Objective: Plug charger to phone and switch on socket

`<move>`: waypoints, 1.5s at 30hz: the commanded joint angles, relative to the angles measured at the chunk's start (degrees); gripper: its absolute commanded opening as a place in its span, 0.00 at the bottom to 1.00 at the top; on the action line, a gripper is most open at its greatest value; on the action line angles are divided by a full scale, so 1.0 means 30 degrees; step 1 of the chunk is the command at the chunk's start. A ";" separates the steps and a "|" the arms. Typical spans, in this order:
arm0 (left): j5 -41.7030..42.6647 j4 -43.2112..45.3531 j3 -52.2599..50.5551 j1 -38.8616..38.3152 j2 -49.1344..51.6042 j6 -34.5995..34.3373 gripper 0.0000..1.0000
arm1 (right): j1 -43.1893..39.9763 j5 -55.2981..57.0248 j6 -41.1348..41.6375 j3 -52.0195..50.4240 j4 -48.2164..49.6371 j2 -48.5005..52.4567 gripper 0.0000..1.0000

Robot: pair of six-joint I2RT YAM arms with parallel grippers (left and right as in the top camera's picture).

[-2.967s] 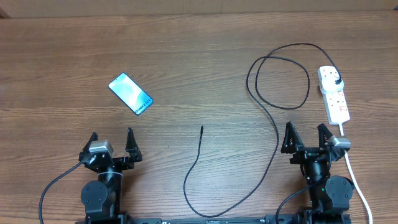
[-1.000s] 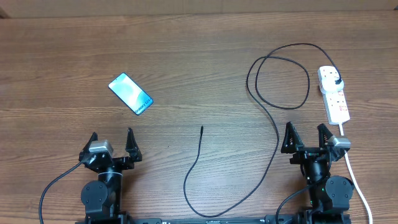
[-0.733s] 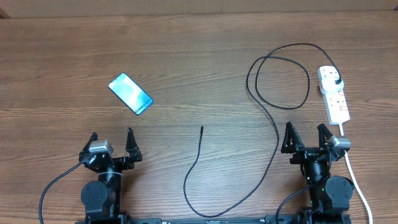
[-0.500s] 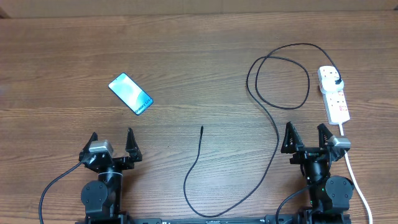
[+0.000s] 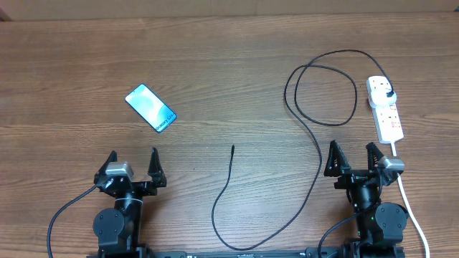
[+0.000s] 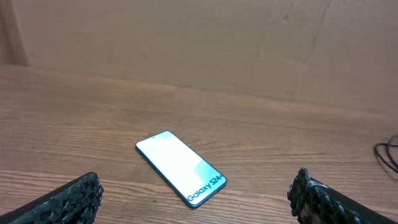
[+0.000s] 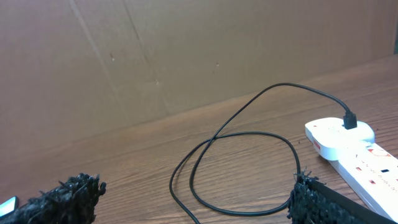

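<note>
The task looks unstarted, with the left gripper (image 5: 133, 153) and right gripper (image 5: 351, 146) empty, jaws apart; next, the charger tip (image 5: 232, 148) needs carrying to the phone (image 5: 150, 108).

Work surface: a brown wood-grain table (image 5: 215, 64), grain running left to right, with faint board seams visible across its width. The finish is matt and even in tone.

Backdrop: a tan cardboard panel (image 6: 186, 37) stands upright along the far edge of the table and meets the surface in a straight line. The left wrist view shows a vertical fold towards its right side. The right wrist view shows diagonal creases and a few small dark specks.
</note>
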 commanded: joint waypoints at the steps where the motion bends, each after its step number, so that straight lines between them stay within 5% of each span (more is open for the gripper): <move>1: 0.0984 -0.0102 0.0350 0.0204 -0.0146 0.0488 1.00 | 0.0124 0.0117 -0.0058 -0.0204 0.0066 -0.0117 1.00; 14: -0.0087 -0.3191 0.5289 0.0204 0.2448 0.0350 1.00 | 0.0124 0.0117 -0.0058 -0.0204 0.0066 -0.0117 1.00; 22: -0.0933 -0.5821 1.2203 0.0204 1.0324 -0.1814 1.00 | 0.0124 0.0117 -0.0058 -0.0204 0.0066 -0.0117 1.00; 31: -0.0605 -1.2160 2.3598 0.0189 2.1005 -0.0299 1.00 | 0.0124 0.0117 -0.0058 -0.0204 0.0066 -0.0117 1.00; 35: -0.0321 -1.4273 2.5143 0.0189 2.3438 -0.0306 1.00 | 0.0124 0.0117 -0.0058 -0.0204 0.0066 -0.0117 1.00; 38: -0.0029 -1.3916 2.5157 0.0182 2.5274 -0.1494 1.00 | 0.0124 0.0117 -0.0058 -0.0204 0.0066 -0.0117 1.00; 42: -0.1989 -1.5191 2.5267 0.0182 2.6979 -0.6113 1.00 | 0.0117 0.0117 -0.0058 -0.0204 0.0066 -0.0117 1.00; 45: -0.1989 -1.6043 2.6032 0.0182 2.8421 -0.6572 1.00 | 0.0124 0.0117 -0.0058 -0.0204 0.0066 -0.0117 1.00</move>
